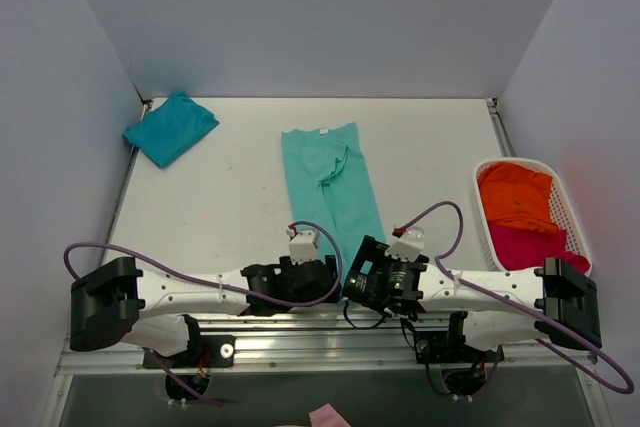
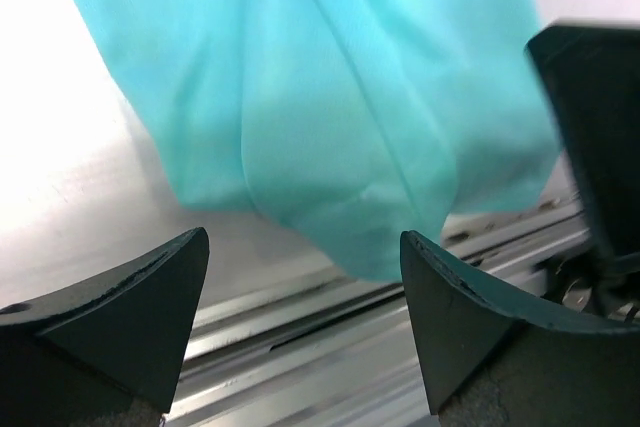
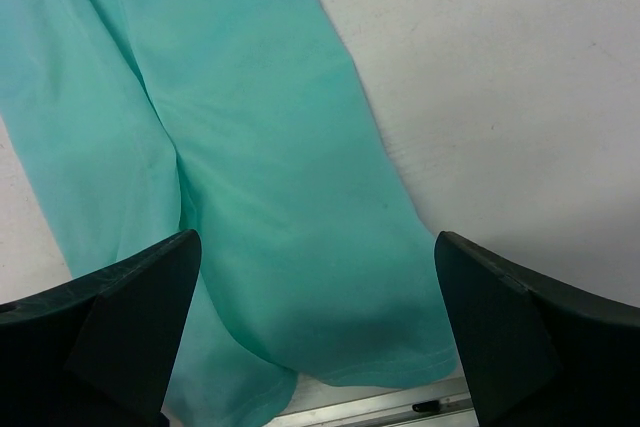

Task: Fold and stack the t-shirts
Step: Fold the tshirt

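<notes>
Left gripper (image 2: 305,247) and right gripper (image 3: 318,247) spread at the hem

Both hang released, gripping nothing, side by side just above the near hem of the mint-green t-shirt (image 1: 330,187), folded into a long strip on the table (image 1: 220,217). Judging by that, they are placed to pinch both hem corners.

Mint green is being shown by the long t-shirt (image 1: 325,177), teal by the corner t-shirt (image 1: 170,127), white by the basket (image 1: 570,215) holding an orange shirt (image 1: 515,197) and magenta shirt (image 1: 530,245).

Overhead; wrist views close over t-shirt (image 1: 330,182)
</notes>
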